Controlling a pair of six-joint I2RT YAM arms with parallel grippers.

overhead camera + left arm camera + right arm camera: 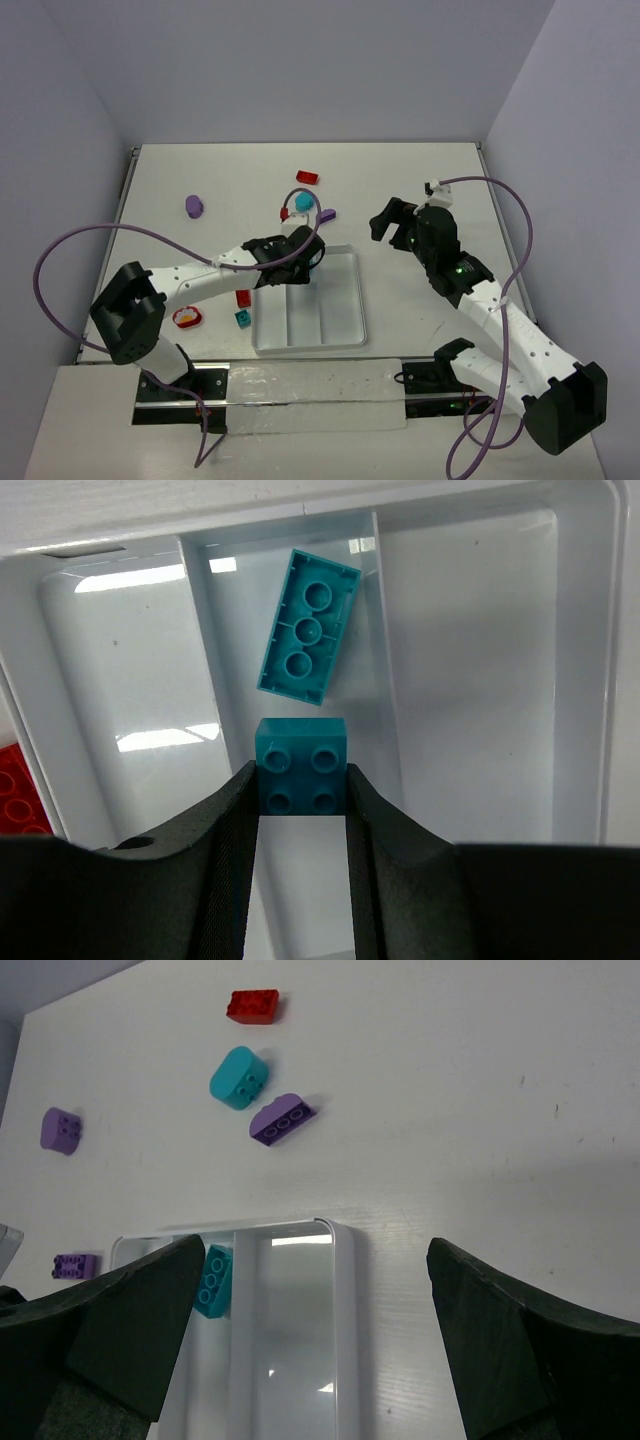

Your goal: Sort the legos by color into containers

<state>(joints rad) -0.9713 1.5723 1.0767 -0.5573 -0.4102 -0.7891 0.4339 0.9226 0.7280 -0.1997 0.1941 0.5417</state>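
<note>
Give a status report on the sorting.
Left gripper shut on teal brick above middle slot of tray. Right gripper open, empty. Second teal brick lies in that slot.

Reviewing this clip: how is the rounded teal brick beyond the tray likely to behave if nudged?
The rounded teal brick looks like hard moulded plastic, so probably stiff and light. Its curved end may let it rock or pivot. On the smooth white table it would likely slide easily.
</note>
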